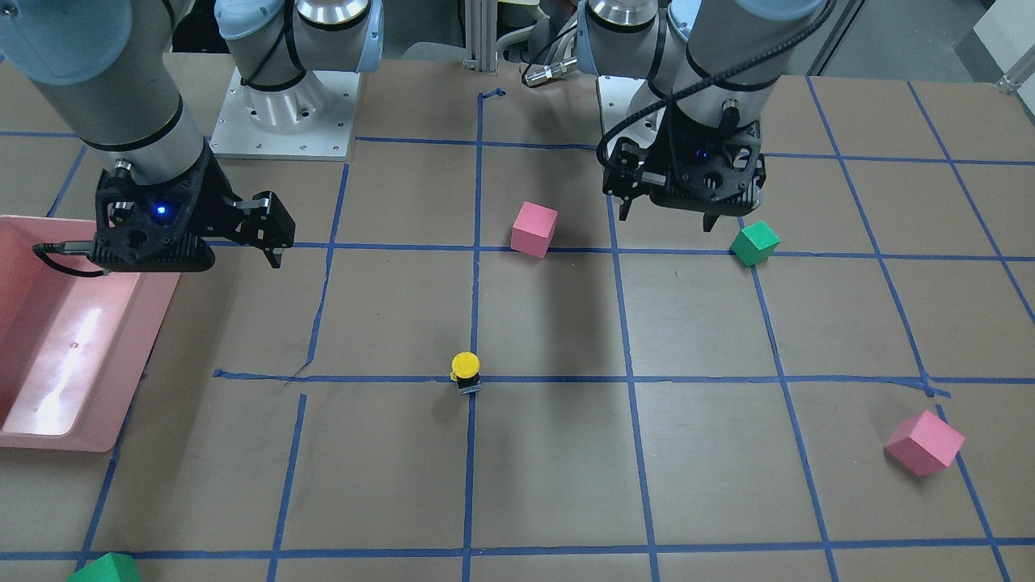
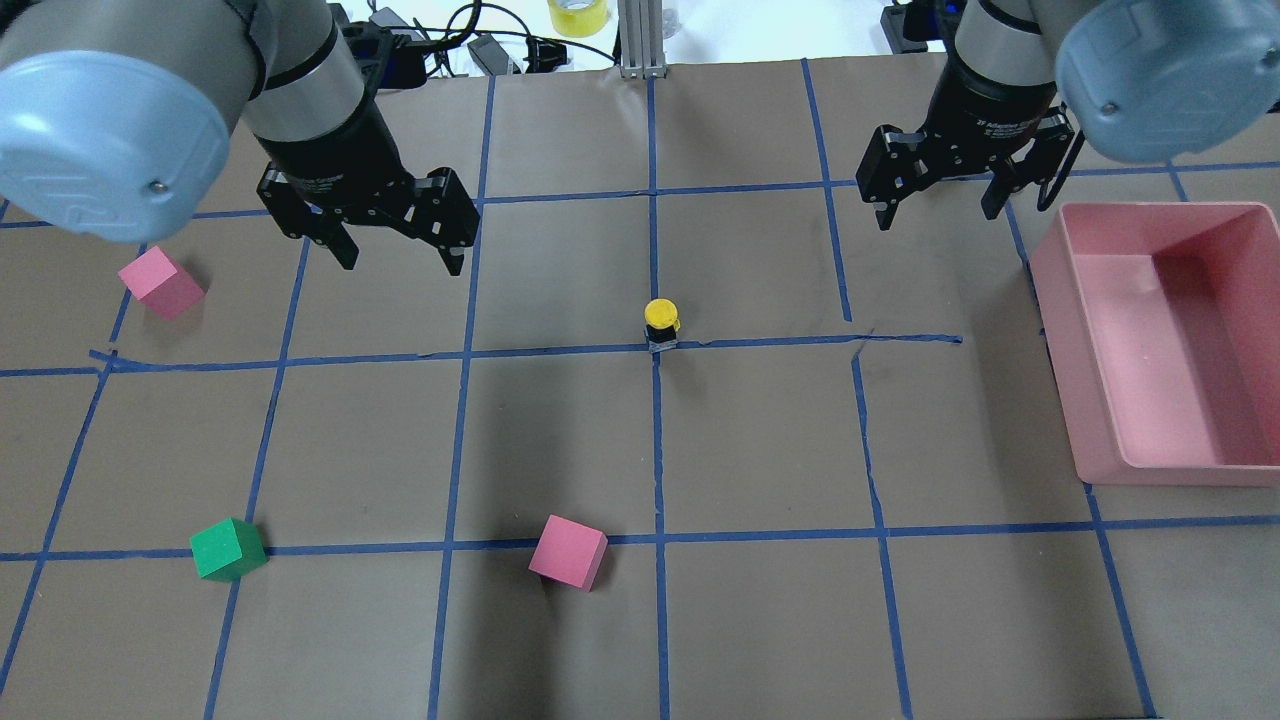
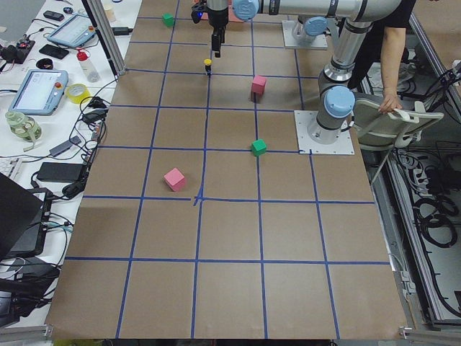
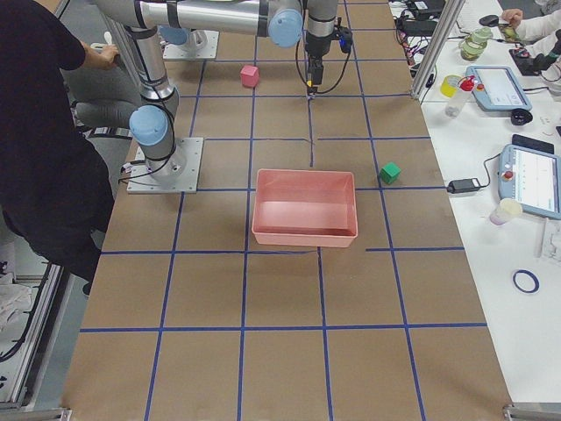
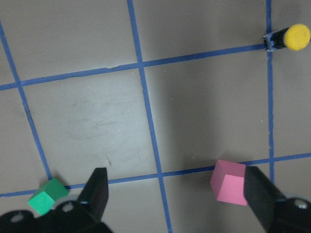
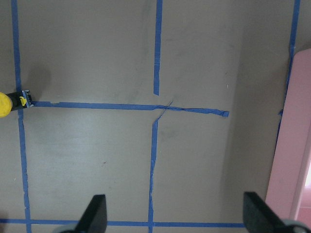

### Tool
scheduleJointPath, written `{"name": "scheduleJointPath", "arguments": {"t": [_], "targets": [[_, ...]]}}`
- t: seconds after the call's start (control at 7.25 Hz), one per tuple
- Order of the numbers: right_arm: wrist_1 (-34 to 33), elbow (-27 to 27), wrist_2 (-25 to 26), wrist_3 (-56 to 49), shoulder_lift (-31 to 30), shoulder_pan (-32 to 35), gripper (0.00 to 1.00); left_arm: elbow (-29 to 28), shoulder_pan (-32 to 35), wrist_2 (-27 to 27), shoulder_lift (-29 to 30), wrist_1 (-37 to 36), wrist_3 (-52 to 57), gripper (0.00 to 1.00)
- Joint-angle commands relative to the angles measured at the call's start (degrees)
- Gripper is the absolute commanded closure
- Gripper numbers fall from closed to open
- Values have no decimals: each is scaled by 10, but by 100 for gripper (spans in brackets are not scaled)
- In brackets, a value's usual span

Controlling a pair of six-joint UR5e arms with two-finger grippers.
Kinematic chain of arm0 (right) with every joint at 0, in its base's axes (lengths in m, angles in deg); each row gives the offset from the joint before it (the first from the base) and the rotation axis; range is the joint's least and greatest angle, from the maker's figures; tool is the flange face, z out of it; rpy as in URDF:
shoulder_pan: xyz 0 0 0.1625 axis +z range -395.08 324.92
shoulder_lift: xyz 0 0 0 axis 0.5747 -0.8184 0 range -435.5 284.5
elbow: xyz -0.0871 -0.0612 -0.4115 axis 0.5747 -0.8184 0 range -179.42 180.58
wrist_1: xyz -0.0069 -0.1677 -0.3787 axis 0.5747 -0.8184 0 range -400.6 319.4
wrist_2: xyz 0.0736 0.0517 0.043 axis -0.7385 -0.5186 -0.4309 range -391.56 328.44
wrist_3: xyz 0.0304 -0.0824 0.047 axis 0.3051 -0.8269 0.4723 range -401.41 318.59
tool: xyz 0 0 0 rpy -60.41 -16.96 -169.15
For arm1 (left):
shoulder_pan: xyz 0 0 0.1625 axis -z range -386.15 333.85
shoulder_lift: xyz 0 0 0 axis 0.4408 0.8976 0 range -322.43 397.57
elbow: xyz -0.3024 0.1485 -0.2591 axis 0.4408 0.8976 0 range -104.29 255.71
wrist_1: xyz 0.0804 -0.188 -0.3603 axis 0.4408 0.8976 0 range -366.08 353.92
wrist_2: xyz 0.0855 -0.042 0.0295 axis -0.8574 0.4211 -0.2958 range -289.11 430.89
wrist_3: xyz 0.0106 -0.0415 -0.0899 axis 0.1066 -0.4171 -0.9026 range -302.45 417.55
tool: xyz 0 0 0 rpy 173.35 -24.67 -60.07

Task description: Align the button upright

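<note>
The button (image 2: 661, 322), with a yellow cap, black collar and grey base, stands upright with its cap on top at a tape crossing mid-table. It also shows in the front view (image 1: 466, 373), the left wrist view (image 5: 289, 38) and the right wrist view (image 6: 9, 103). My left gripper (image 2: 400, 250) is open and empty, hovering above the table to the button's left and farther back. My right gripper (image 2: 940, 210) is open and empty, hovering to the button's right near the bin. Neither touches the button.
A pink bin (image 2: 1060, 360) sits at the right edge of the table. A pink cube (image 2: 160, 282) lies far left, another pink cube (image 2: 568, 552) and a green cube (image 2: 228, 549) lie near the robot. A second green cube (image 1: 105, 568) lies at the far corner.
</note>
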Motion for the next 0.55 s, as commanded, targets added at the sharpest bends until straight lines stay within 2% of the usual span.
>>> {"name": "scheduleJointPath", "arguments": {"t": [0.0, 0.41], "targets": [[0, 0, 0, 7, -1, 0, 0, -1, 1, -13, -13, 2, -63, 0], [0, 0, 4, 2, 0, 0, 0, 4, -2, -7, -16, 1, -60, 0]]}}
